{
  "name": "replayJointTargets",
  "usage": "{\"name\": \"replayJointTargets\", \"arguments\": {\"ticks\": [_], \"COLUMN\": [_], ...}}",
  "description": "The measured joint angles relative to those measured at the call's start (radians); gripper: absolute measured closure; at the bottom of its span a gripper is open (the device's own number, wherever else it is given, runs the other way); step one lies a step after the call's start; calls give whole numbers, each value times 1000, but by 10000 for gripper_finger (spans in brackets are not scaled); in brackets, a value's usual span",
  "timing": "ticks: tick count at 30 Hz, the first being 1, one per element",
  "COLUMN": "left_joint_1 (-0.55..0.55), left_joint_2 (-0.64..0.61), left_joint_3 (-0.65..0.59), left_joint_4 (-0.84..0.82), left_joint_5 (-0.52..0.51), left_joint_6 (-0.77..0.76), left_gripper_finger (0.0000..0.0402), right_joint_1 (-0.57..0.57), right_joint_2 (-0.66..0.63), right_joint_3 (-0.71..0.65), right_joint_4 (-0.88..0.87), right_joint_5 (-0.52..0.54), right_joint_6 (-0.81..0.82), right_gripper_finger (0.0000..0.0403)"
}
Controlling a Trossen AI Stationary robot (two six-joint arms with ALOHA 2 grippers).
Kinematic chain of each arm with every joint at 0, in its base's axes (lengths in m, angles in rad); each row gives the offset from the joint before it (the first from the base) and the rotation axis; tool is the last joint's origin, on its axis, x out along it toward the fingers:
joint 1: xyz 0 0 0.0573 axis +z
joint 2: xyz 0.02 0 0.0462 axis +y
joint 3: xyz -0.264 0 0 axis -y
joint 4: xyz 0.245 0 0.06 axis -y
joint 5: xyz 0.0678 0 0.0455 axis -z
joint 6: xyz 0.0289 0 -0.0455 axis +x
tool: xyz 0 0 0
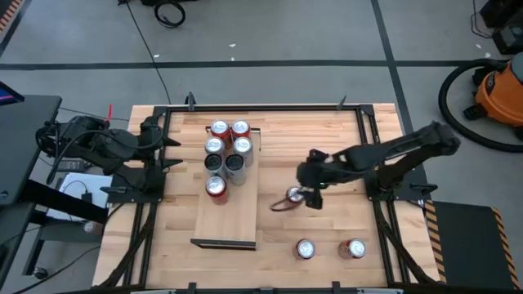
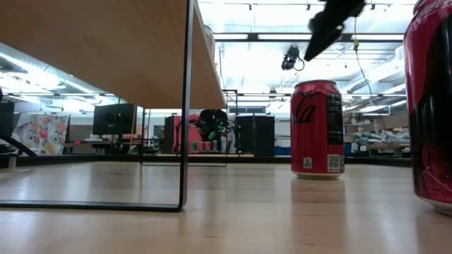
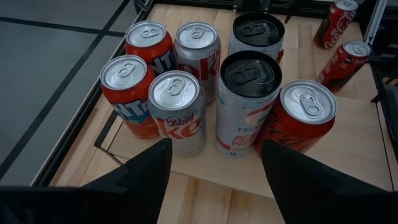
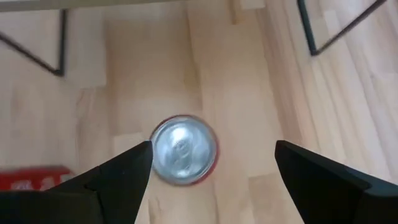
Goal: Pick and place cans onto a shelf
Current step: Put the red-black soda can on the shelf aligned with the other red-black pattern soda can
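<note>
Several cans (image 1: 226,155), red, silver and black-topped, stand upright on the far half of the light wooden shelf (image 1: 229,220); they also show in the left wrist view (image 3: 236,99). A red can (image 4: 183,149) stands upright on the tabletop right of the shelf (image 1: 292,196). My right gripper (image 4: 212,152) hovers above it, open, fingers pointing down and clear of the can; it also shows in the high view (image 1: 306,192) and at the top of the low view (image 2: 328,25). My left gripper (image 3: 216,146) is open and empty at the table's left side (image 1: 167,151), facing the shelf's cans.
Two more red cans (image 1: 305,249) (image 1: 353,248) stand on the tabletop near the front edge. In the low view one of them looms at the right edge (image 2: 431,106). The shelf's dark end rail (image 1: 222,242) stands toward the front. Bare board lies on the shelf's near half.
</note>
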Motion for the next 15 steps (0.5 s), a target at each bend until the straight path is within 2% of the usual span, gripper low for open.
{"name": "replayJointTargets", "arguments": {"ticks": [7, 12, 15], "left_joint_1": [0, 0, 0], "left_joint_2": [0, 0, 0], "left_joint_3": [0, 0, 0], "left_joint_4": [0, 0, 0], "left_joint_5": [0, 0, 0], "left_joint_6": [0, 0, 0], "left_gripper_finger": [143, 143, 143], "right_joint_1": [37, 40, 62], "right_joint_2": [-157, -188, -188], "right_joint_3": [-274, -411, -473], "right_joint_4": [161, 267, 361], "right_joint_5": [-28, -101, -87], "right_joint_6": [57, 109, 98], "right_gripper_finger": [53, 44, 43]}}
